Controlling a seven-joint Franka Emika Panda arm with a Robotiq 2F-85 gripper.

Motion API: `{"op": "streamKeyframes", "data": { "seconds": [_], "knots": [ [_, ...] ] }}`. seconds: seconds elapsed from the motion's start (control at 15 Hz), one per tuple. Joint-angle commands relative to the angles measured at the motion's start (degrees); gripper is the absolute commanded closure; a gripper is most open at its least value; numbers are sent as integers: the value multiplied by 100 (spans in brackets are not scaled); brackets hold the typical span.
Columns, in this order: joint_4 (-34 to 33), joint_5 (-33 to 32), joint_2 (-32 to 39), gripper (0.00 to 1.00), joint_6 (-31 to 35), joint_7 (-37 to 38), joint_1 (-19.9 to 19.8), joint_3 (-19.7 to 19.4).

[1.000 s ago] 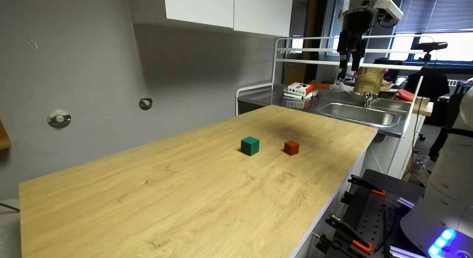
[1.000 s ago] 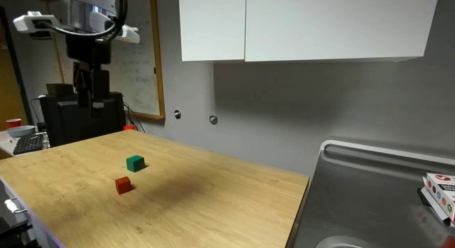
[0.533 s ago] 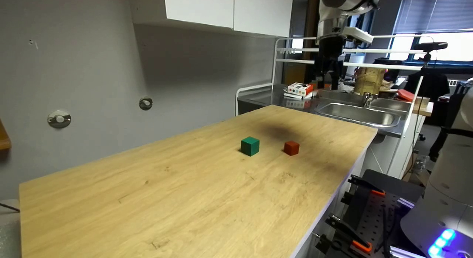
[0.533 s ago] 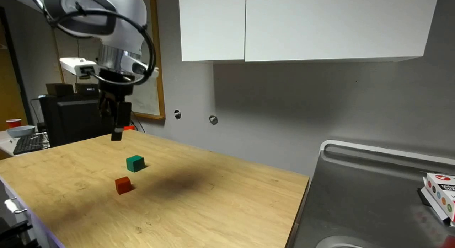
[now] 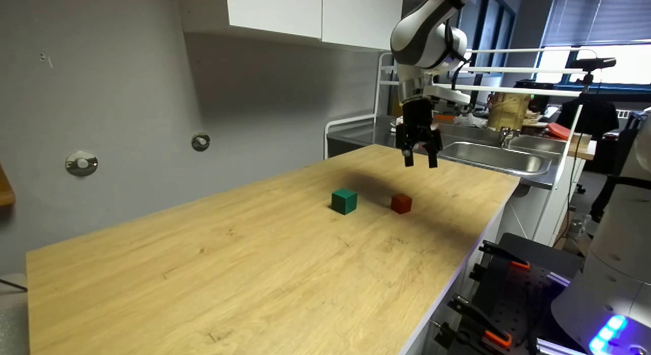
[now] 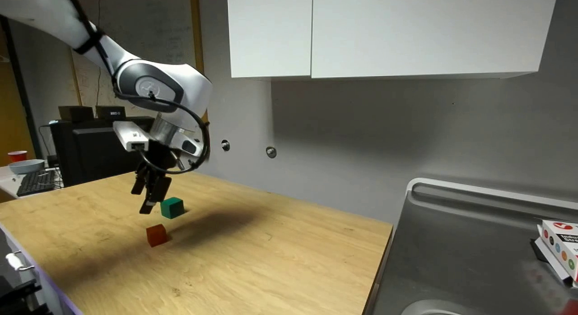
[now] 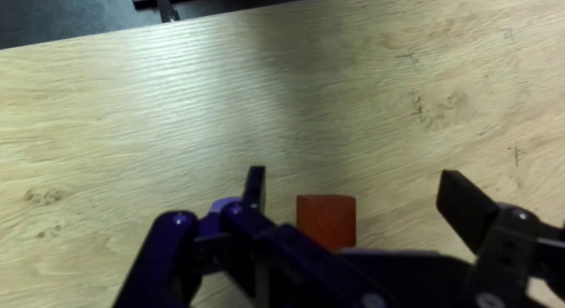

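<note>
At the left of an exterior view, two round, shiny metal fittings (image 5: pixel 81 163) are jutting from the smooth grey wall (image 5: pixel 127 90), and farther along, flat white cabinets (image 5: pixel 315 14) are hanging high up. On the pale, wood-grained tabletop (image 5: pixel 203 273) a plain green cube (image 5: pixel 344 201) is resting; to its right, apart from it, a smaller red-orange cube (image 5: pixel 401 203) is sitting. Next, my black two-fingered claw (image 5: pixel 421 163) is hovering over the tabletop, near the red-orange cube and tilting a little; I am holding nothing, my jaws are standing wide apart, and I am touching neither cube. In the wrist view the red-orange cube is showing between my dark fingers (image 7: pixel 465 206), nearer the one at the left of that view, and my claw itself is hiding part of it. Farther right, a stainless-steel sink (image 5: pixel 493 156) is lying beyond the tabletop, and my white base (image 5: pixel 605 258) is glowing blue low down.
</note>
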State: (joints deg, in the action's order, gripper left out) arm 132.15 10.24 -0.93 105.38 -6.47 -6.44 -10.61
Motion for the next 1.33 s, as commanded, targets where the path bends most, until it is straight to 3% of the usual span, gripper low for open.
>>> {"op": "streamKeyframes", "data": {
  "seconds": [0.0, 0.73, 0.87, 1.27],
  "knots": [
    [-527, 333, 824, 0, -245, 112, -54, 132],
    [-2087, 322, 2671, 0, -1131, 547, -159, 270],
    [-2292, 291, 2872, 25, -1298, 608, -171, 278],
    [-2751, 320, 3226, 71, -1646, 716, -223, 290]
  ]
}}
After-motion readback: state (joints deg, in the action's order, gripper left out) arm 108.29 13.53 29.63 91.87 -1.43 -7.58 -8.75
